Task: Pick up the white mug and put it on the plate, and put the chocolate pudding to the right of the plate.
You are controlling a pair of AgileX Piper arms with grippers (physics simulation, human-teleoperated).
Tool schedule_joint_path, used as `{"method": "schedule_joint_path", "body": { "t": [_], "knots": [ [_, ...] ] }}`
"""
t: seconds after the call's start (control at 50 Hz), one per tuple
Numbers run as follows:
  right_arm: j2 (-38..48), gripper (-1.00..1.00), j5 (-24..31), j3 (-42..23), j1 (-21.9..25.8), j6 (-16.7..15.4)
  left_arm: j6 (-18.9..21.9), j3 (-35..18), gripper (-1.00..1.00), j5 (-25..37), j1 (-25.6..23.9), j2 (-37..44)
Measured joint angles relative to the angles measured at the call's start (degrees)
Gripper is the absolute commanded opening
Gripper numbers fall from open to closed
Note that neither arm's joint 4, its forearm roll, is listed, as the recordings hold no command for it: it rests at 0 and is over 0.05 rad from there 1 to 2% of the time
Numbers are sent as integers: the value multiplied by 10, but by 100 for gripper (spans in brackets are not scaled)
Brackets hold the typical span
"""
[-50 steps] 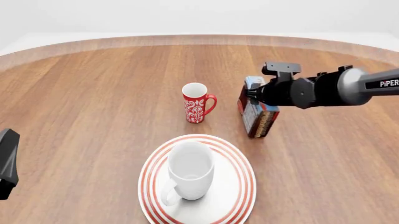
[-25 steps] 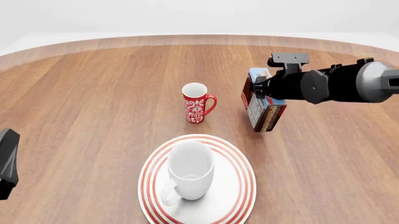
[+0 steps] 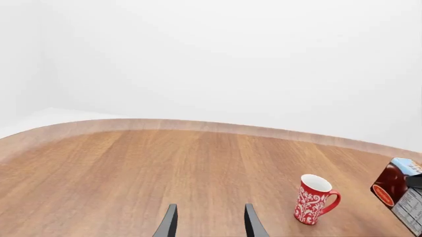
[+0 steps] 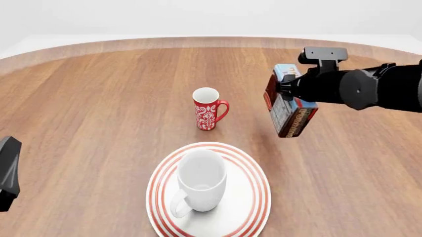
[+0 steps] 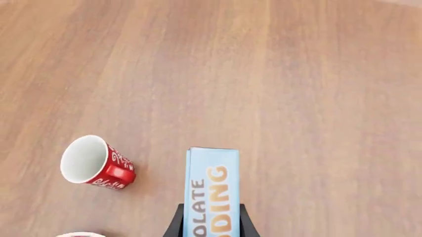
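While the right gripper (image 4: 285,101) clamps the chocolate pudding (image 4: 290,112) (carton partly hidden behind its wrist), the white mug (image 4: 199,181) sits on the plate (image 4: 254,207); left gripper (image 3: 208,223) parted, empty.

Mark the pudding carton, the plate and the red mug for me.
chocolate pudding (image 4: 292,117): front view, its side panel below the gripper.
plate (image 4: 254,190): front view, its red-ringed rim, right side.
red mug (image 4: 206,116): front view, its patterned body.

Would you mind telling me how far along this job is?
Done: the white mug stands on the plate. In hand: the right gripper holds the pudding off the table, beyond the plate and to its right. Left: setting it down right of the plate. The left gripper is open, idle.
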Motion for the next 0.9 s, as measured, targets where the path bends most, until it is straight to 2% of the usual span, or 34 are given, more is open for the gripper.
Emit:
{"method": "schedule_joint_path", "body": {
  "t": [0.9],
  "knots": [
    [-199, -100, 47, 143, -25, 12, 4, -1, 100, 0, -1, 0]
  ]
}}
